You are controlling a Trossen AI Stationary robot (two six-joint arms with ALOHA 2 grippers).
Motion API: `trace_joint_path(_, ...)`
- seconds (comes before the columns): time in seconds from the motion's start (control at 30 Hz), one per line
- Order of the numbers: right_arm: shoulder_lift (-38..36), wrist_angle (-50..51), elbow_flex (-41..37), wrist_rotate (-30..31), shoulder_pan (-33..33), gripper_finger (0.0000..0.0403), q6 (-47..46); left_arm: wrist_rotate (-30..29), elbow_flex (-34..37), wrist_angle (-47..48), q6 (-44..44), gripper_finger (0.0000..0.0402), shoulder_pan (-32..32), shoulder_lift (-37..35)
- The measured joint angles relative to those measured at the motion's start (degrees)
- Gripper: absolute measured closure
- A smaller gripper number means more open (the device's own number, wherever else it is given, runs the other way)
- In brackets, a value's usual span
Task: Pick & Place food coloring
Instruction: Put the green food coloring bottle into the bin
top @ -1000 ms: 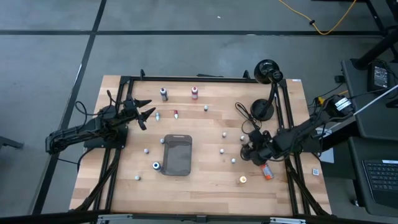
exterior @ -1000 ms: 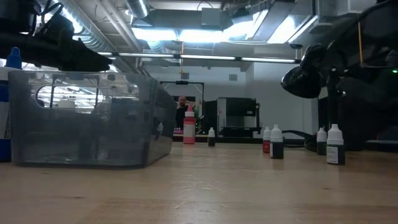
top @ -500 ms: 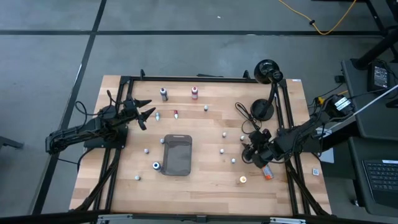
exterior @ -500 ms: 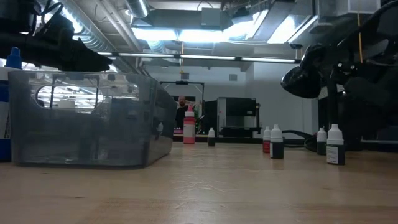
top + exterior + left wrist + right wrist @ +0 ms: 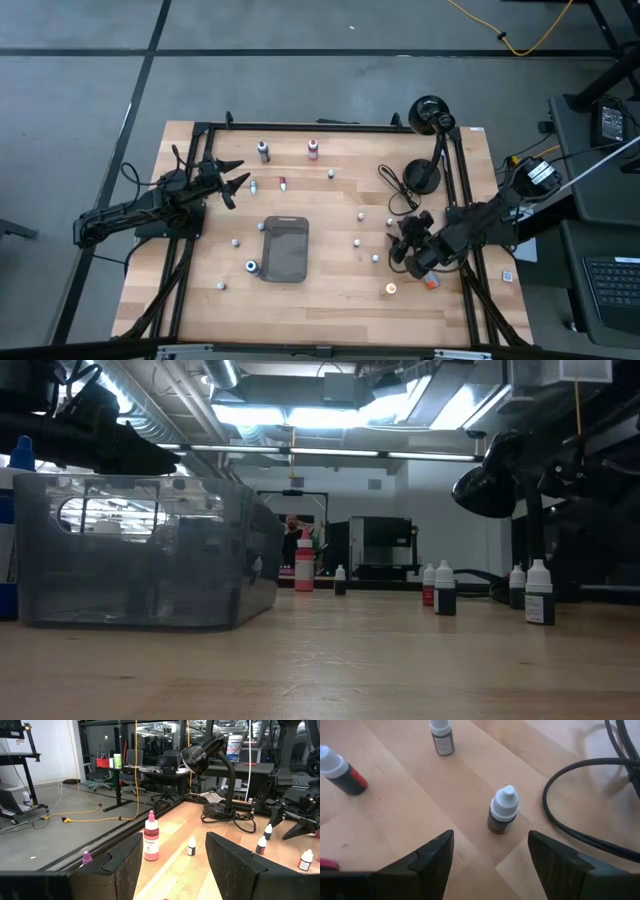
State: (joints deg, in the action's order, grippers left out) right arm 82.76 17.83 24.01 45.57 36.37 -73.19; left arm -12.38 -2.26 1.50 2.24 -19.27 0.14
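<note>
Right gripper (image 5: 490, 857) low over table's right side, fingers spread, empty — white-capped dark bottle (image 5: 502, 811) upright just ahead between them. Left gripper (image 5: 232, 177) spread, idle over left side. Other bottles scattered across table (image 5: 330, 290).

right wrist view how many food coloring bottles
3. One bottle stands just ahead of the right gripper, near the black cable; a grey-bodied one stands farther off; a red-and-dark one sits aside. A red sliver at the edge may be a fourth.
</note>
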Motion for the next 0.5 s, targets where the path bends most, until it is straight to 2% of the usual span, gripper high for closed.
trace_joint_path(0.5,7.6,-5.4,0.1,3.0,0.6,0.0146,-0.1,0.0,0.0,0.0,0.0,0.0190,0.0,0.0)
